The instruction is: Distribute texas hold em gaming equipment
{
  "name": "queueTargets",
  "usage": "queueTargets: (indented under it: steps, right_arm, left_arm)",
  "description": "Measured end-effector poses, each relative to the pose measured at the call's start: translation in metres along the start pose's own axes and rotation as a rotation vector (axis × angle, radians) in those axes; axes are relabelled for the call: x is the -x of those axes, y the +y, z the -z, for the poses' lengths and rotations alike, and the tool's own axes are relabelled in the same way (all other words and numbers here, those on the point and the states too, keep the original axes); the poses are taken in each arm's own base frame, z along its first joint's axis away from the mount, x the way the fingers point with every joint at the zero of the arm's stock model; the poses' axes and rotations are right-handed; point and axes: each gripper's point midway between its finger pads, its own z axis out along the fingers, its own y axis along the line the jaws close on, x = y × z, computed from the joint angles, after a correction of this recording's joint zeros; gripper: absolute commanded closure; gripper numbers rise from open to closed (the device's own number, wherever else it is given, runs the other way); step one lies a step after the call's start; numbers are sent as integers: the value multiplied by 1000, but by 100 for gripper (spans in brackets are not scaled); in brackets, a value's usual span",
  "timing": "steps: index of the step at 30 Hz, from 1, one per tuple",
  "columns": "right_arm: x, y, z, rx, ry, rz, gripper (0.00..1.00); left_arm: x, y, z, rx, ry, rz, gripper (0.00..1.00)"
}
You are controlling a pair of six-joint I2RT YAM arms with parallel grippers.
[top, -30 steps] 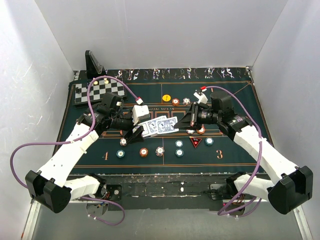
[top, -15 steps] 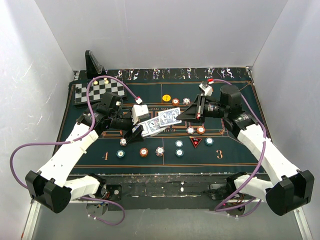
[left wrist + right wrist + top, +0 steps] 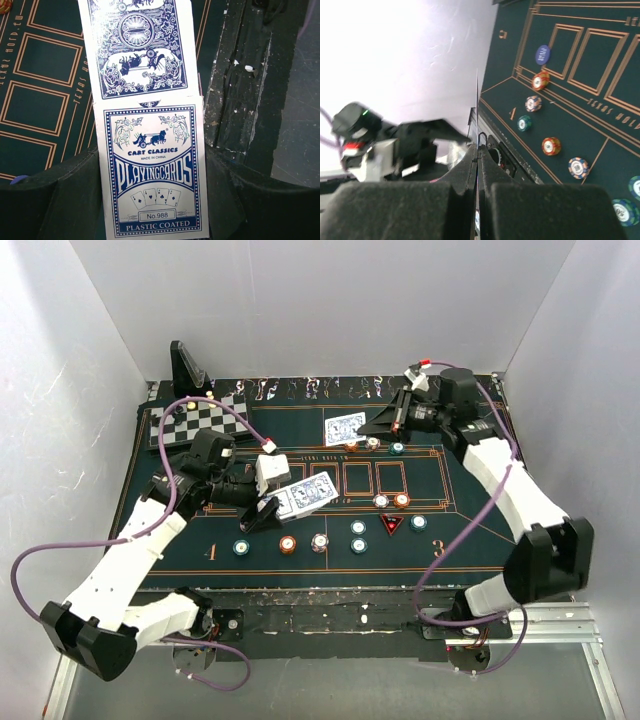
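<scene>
Card (image 3: 345,428) now hangs over the far side of the table (image 3: 470,535), pinched in your right gripper (image 3: 373,426), pulled from the deck (image 3: 303,494) your left gripper (image 3: 266,510) clamps: 1 deal underway.

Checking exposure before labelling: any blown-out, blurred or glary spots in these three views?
Right wrist: white wall blown out, near fingers soft, card seen only edge-on, chips fairly sharp. Left wrist: card box crisp, print readable, no glare. Top external: even light, soft shadows on the mat.
</scene>
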Motion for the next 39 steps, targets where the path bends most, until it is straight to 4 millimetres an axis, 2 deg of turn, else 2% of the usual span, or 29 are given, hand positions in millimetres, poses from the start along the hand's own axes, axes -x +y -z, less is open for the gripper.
queueTargets:
  steps: [5, 8, 14, 19, 25, 36, 39]
  right_arm:
    - [9, -62, -46, -72, 66, -100, 99]
    - [0, -92, -88, -104, 148, -148, 99]
    - [-42, -109, -175, -84, 310, -143, 99]
    - [-80, -116, -227, -77, 397, -141, 99]
    - [-102, -127, -261, -95, 404, -155, 99]
    - [-93, -175, -310, -178, 270, -209, 99]
    - [-92, -181, -320, -196, 250, -209, 97]
  left_arm:
    - [4, -12, 10, -8, -20, -6, 89]
    - [6, -16, 14, -13, -27, -8, 89]
    - [4, -20, 15, -20, -23, 7, 90]
    - [5, -24, 19, -16, -28, 9, 89]
    - [6, -27, 22, -13, -34, 18, 89]
    - [7, -30, 26, -6, -45, 19, 89]
    - [8, -31, 27, -3, -48, 17, 89]
